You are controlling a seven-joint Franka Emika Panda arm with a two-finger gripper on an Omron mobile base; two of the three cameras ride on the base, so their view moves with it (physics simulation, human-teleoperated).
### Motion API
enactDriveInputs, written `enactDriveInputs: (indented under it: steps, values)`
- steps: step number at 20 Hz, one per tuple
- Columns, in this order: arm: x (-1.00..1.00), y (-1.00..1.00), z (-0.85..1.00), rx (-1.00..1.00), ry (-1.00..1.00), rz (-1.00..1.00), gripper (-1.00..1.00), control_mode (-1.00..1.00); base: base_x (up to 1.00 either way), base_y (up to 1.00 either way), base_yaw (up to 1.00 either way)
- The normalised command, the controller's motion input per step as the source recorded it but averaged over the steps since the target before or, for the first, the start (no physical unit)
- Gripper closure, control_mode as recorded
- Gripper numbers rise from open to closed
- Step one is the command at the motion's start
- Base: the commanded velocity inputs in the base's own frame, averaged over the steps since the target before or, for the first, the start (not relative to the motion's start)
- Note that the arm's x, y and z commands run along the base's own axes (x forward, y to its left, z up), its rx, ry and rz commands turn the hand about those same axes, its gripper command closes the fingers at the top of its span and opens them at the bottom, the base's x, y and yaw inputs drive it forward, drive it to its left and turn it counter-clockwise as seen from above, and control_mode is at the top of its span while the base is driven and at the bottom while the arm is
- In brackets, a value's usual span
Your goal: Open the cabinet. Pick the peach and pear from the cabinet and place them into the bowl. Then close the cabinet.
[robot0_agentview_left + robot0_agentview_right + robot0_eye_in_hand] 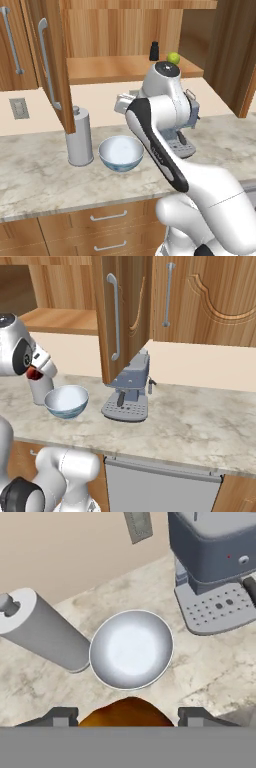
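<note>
I have the gripper above the counter, its two finger tips standing wide apart with the peach clamped between them. In the hand view the orange-red fruit sits right at the bottom between the tips, and in the right base view a bit of red shows under the wrist. The hand looks down on the bowl, which is empty and lies a little ahead of the fruit, so I judge I am not quite centred over it yet.

On the counter the bowl stands between the paper towel roll on its left, just beside it, and the coffee machine on its right. Below the counter edge are the low drawers.

Farther back and higher, the cabinet is open, both doors swung out. On its shelf the pear sits near the right side, next to a small dark bottle.

So the step in hand is the first placement: peach over the bowl, not yet let go. My next move, as I read it, is to carry the hand a little forward until the fruit hangs over the middle of the bowl, lower it close to the bowl's floor, then let the tips part. After that I go back up to the shelf for the pear, taking care not to knock the bottle, and the doors come last.
</note>
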Motion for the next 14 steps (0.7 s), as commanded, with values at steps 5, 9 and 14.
enactDriveInputs:
  steps: [5,9,14]
  values:
    - [0.32,0.0,-0.58,0.0,0.01,0.0,1.0,-1.0,0.0,0.0,0.0]
    - [0.61,0.04,-0.49,0.0,0.0,0.0,1.0,-1.0,0.0,0.0,0.0]
    - [0.75,0.12,-0.51,0.0,0.0,0.0,1.0,-1.0,0.0,0.0,0.0]
